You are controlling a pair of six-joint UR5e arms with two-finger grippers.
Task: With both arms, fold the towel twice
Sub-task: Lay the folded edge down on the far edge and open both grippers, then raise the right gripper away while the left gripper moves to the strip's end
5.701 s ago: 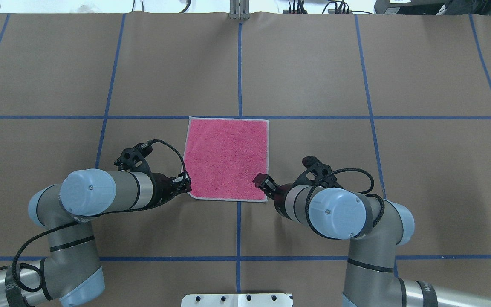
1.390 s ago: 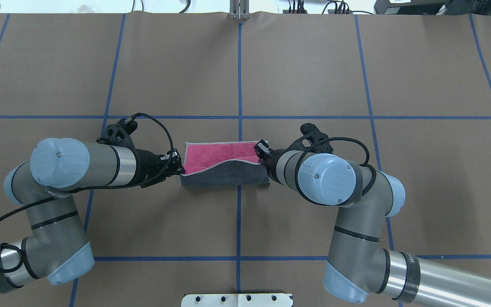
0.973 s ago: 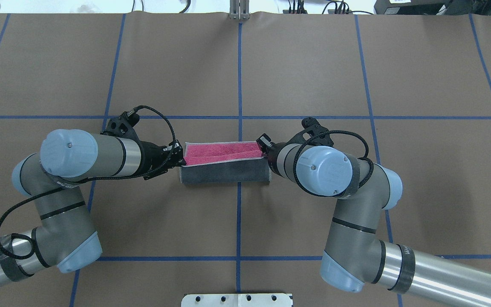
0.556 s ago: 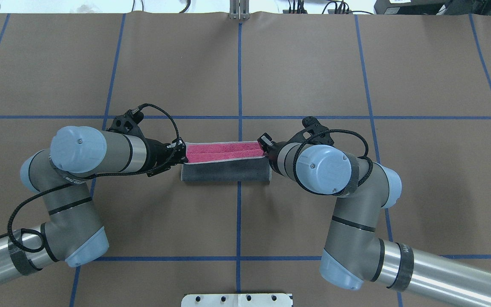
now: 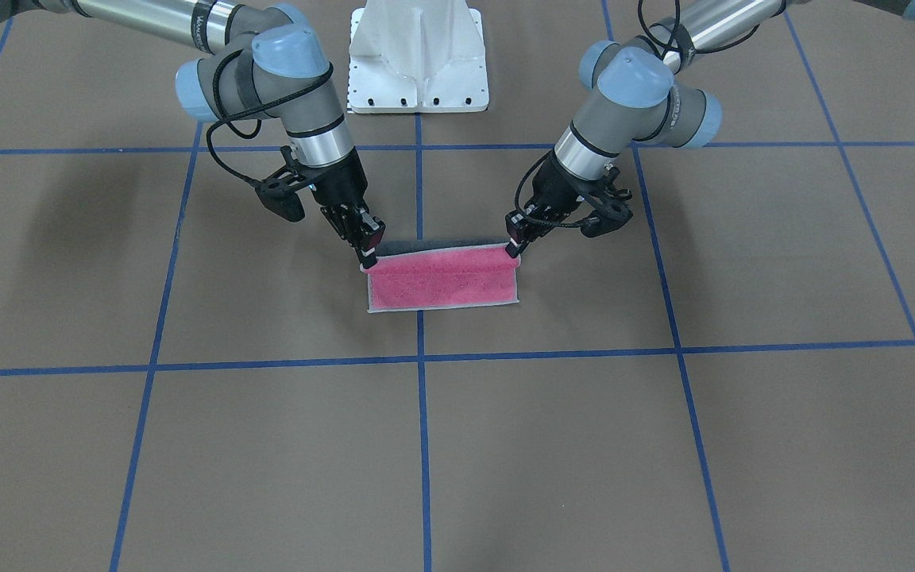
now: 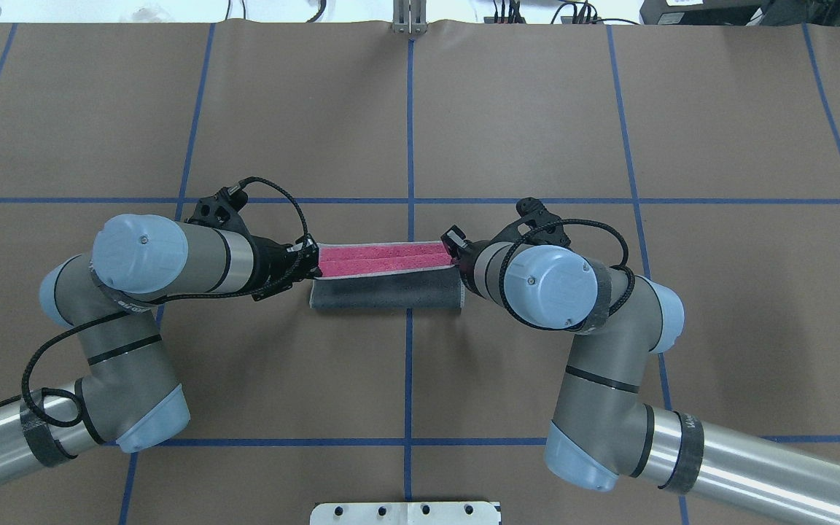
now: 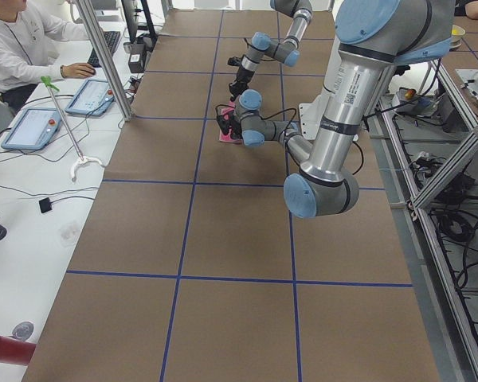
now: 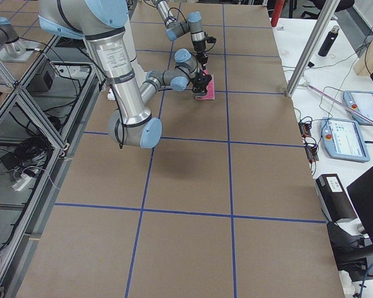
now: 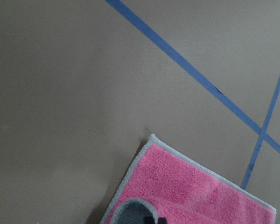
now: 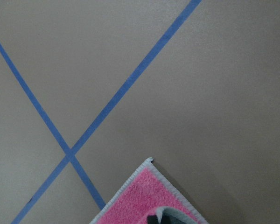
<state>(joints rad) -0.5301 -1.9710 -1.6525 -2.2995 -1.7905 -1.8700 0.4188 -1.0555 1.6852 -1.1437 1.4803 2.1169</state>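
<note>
Towel (image 6: 387,292) lay mid-worktop (image 6: 537,109), astride the central blue tape line (image 6: 410,131), about midway between the left and right edges. Nearest the robot-side edge, its dark grey face curved up off the surface. Above that, left gripper (image 6: 313,264) and right gripper (image 6: 455,255) each pinched one corner of the raised border, fingers closed on cloth. Beyond, a pink strip lay flat toward the far edge.

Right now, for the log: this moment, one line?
towel: first fold unfinished | left fingers: shut on corner | right fingers: shut on corner
</note>
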